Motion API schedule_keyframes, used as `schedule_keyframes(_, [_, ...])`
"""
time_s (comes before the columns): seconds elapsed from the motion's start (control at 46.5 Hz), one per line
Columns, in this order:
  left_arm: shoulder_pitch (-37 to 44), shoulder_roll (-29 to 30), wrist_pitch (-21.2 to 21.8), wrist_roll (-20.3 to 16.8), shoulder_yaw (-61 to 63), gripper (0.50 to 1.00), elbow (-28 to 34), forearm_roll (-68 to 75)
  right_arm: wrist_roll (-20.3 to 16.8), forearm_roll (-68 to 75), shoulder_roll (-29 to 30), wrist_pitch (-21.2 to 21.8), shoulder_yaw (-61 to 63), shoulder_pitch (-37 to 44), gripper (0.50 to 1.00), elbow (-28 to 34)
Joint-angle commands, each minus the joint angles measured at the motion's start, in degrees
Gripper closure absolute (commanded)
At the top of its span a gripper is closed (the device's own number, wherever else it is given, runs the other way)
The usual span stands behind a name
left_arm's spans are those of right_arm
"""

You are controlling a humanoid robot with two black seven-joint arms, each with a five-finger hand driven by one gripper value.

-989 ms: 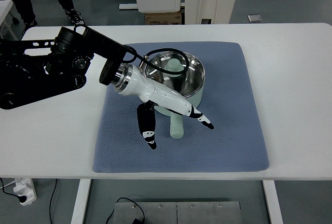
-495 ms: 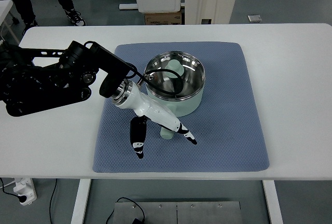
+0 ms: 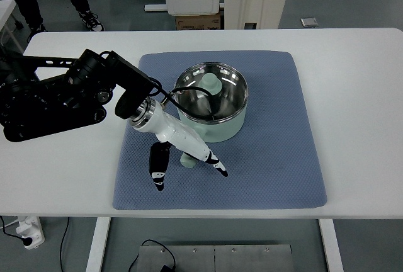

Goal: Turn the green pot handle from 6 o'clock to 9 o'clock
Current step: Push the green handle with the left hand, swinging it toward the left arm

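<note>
Top view, green pot [image 3: 214, 105] on mat [image 3: 277, 140], w/ pale green knob on glass lid

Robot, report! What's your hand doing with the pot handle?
Left hand on the pot handle, fingers spread. Green pot on blue mat, handle near 7 o'clock. Right hand unseen. Nothing blocking.

1 camera looks steeply down from the robot's side, fairly high, taking in the whole white table [image 3: 352, 96], the blue mat [image 3: 277, 127], floor beyond the far edge, and the table frame below the near edge.
</note>
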Motion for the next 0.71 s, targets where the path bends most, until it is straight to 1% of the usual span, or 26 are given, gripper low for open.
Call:
schedule_keyframes(0.0, [-0.7, 0.5, 0.0, 0.0, 1.0, 0.5, 0.0, 0.9, 0.0, 0.0, 0.0, 0.0, 0.0, 0.0, 0.5, 0.0])
schedule_keyframes(0.28, [-2.1, 2.2, 0.0, 0.0, 2.6, 0.5, 0.6, 5.9, -0.1, 0.0, 0.0, 0.0, 0.0, 0.0, 0.5, 0.0])
schedule_keyframes(0.43, [-2.8, 2.5, 0.0, 0.1, 2.6, 0.5, 3.1, 7.6, -0.1, 0.0, 0.0, 0.0, 0.0, 0.0, 0.5, 0.0])
schedule_keyframes(0.688, [-3.8, 4.2, 0.0, 0.5, 4.7, 0.5, 4.5, 10.3, 0.0, 0.0, 0.0, 0.0, 0.0, 0.0, 0.5, 0.0])
